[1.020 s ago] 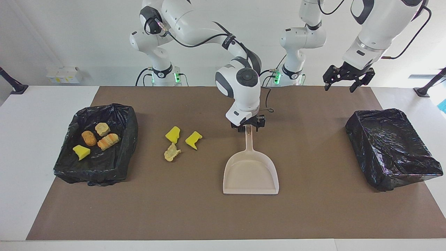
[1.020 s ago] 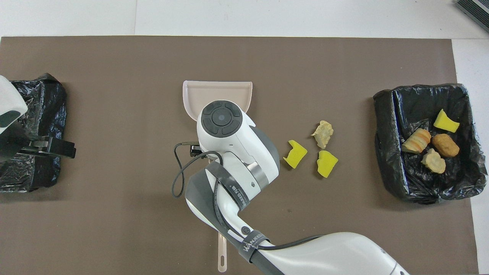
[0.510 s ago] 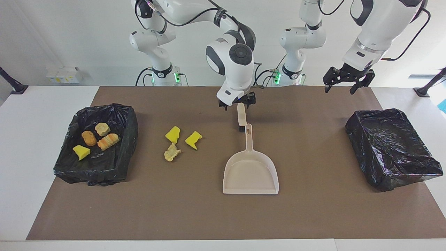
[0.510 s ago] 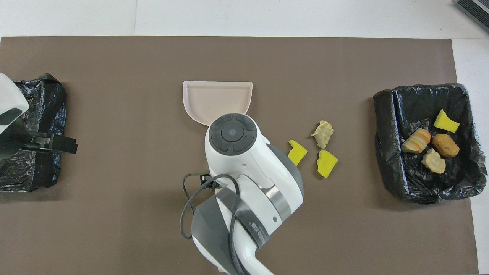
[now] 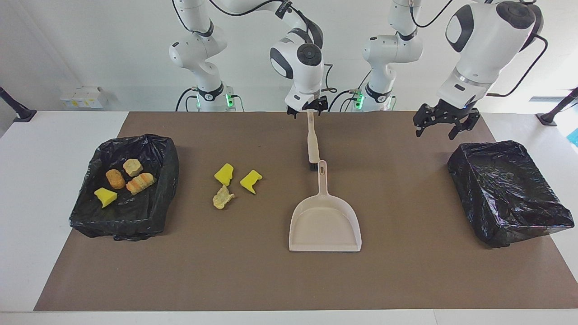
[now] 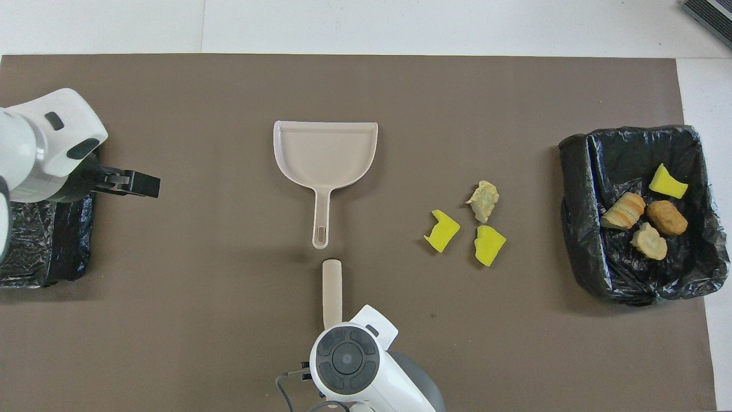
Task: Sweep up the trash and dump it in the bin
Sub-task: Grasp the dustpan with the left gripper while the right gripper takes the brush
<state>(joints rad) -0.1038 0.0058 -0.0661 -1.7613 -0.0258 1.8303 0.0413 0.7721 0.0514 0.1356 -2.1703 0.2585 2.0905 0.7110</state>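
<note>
Three pieces of trash lie on the brown mat: two yellow sponge bits [image 5: 224,174] [image 5: 250,180] and a tan lump [image 5: 222,197]. Several more lie in the black-lined bin [image 5: 168,155] at the right arm's end. The beige dustpan [image 5: 325,221] lies flat mid-table, handle toward the robots. The beige hand brush [image 5: 312,142] lies just nearer the robots, in line with it. My right gripper [image 5: 308,110] is open and empty above the brush handle's end. My left gripper [image 5: 445,126] is open and empty above the mat beside the other bin [image 5: 505,189].
From overhead, the loose trash [image 6: 442,232] lies between the dustpan [image 6: 326,151] and the filled bin [image 6: 577,229]. The second black-lined bin [image 6: 46,257] at the left arm's end holds nothing visible. The brush [image 6: 332,292] partly hides under my right wrist.
My right gripper left the dustpan's handle, rose and drew back toward the robots, over the brush handle. My left gripper shifted toward the table's middle. Dustpan, brush and trash have not moved.
</note>
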